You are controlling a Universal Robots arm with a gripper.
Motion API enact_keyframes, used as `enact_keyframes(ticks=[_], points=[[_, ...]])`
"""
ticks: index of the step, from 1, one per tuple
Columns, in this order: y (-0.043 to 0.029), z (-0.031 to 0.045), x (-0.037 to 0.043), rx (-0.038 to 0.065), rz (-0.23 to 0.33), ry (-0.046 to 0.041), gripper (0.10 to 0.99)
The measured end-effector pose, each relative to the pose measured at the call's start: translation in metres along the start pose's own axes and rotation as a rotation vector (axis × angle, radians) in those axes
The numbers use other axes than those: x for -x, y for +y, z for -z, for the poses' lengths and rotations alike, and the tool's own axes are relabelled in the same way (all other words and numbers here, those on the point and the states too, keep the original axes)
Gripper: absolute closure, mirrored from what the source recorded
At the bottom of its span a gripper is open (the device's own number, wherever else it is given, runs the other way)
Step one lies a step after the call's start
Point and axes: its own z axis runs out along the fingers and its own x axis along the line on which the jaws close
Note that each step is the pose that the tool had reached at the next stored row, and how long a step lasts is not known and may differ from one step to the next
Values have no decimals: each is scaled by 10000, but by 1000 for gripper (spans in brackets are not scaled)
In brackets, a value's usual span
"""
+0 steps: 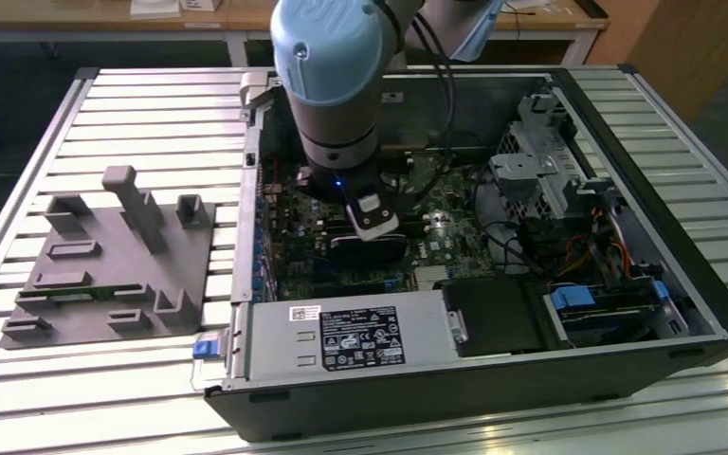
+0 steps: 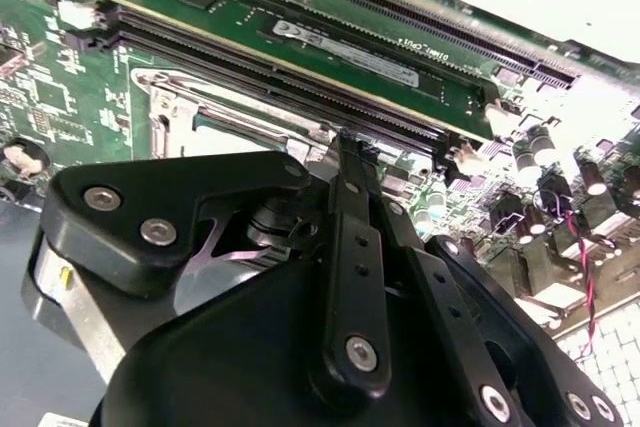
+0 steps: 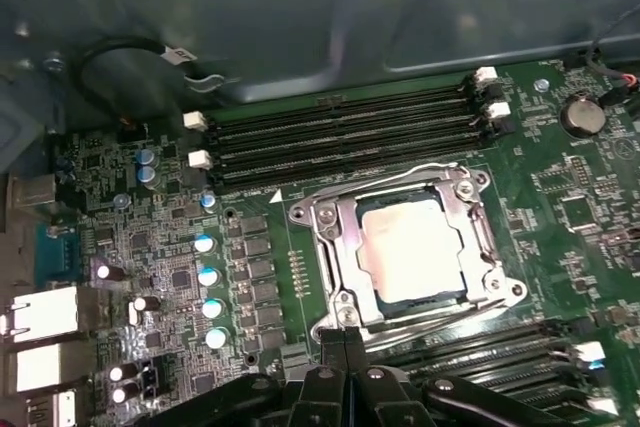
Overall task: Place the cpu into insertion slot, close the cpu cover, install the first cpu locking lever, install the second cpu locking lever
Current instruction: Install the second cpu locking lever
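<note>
1. My pincer (image 3: pixel 345 342) sits closest in both wrist views: its two fingers are pressed flat together with nothing between them, and the tip is just at the near edge of the socket frame.
2. Just beyond the tip lies the insertion slot (image 3: pixel 330 262), its silvery rim on the green motherboard (image 3: pixel 250 247). The cpu (image 3: pixel 412 247) already lies flat inside it, pale top up.
3. The cpu cover (image 3: pixel 345 217) looks folded down around the chip, whose top shows through its window. A thin wire lever (image 3: pixel 440 309) runs along the socket's near side, right by my tip; another bends along the far side. I cannot tell whether either is latched.
4. I judge the placing and cover closing done, and the lever work to be the step in hand. That calls for pushing the wire down and tucking it sideways under its hook, with the closed tip kept on the wire and clear of the chip.
5. Past the socket run the long black memory slots (image 3: pixel 340 132), then the grey case wall (image 3: pixel 300 7).
6. In the exterior view my arm (image 1: pixel 338 85) reaches down into the open computer case (image 1: pixel 667 275), which lies on the slatted surface (image 1: pixel 111 370) beside a grey fixture block (image 1: pixel 105 265).
</note>
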Motion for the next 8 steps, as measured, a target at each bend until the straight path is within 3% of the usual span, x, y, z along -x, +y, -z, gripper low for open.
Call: enact_keyframes(ticks=[4, 8], points=[[-22, -38, -23, 204, 7, 48, 980], [-38, -77, -39, 345, 20, 85, 980]])
